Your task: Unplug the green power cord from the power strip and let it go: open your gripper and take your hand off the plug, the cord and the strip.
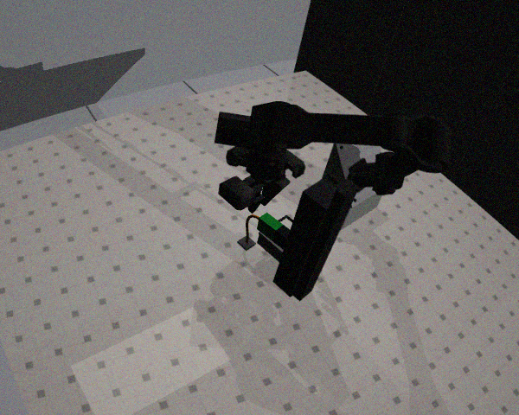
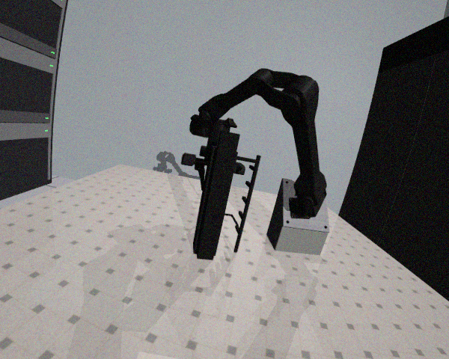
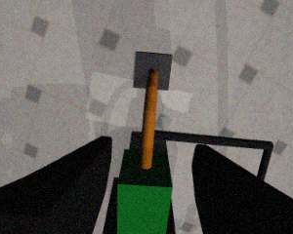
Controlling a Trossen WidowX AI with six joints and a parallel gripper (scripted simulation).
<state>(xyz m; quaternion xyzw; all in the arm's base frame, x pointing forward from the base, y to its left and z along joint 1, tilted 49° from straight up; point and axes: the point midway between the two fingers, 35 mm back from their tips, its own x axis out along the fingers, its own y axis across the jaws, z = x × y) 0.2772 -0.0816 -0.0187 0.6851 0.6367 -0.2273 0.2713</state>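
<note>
The green plug (image 1: 271,220) (image 3: 144,210) lies at the end of the dark body beneath it, which appears to be the power strip (image 1: 267,248). Whether the plug is seated cannot be told. Its orange cord (image 1: 247,227) (image 3: 149,117) arches from the plug to a small dark square plate (image 1: 245,243) (image 3: 146,81) on the table. My gripper (image 1: 259,204) (image 3: 152,151) is open and empty, just above the plug in the top view. The wrist view shows a finger on either side, with a gap to the plug on both. The exterior view hides plug and fingers.
A tall black slab (image 1: 316,241) (image 2: 217,197) stands leaning close beside the plug and hides part of the strip. A thin black rack with pegs (image 2: 248,197) is beside it. A thin black bent bar (image 3: 215,138) runs near the plug. The arm's box base (image 2: 300,240) is at the right.
</note>
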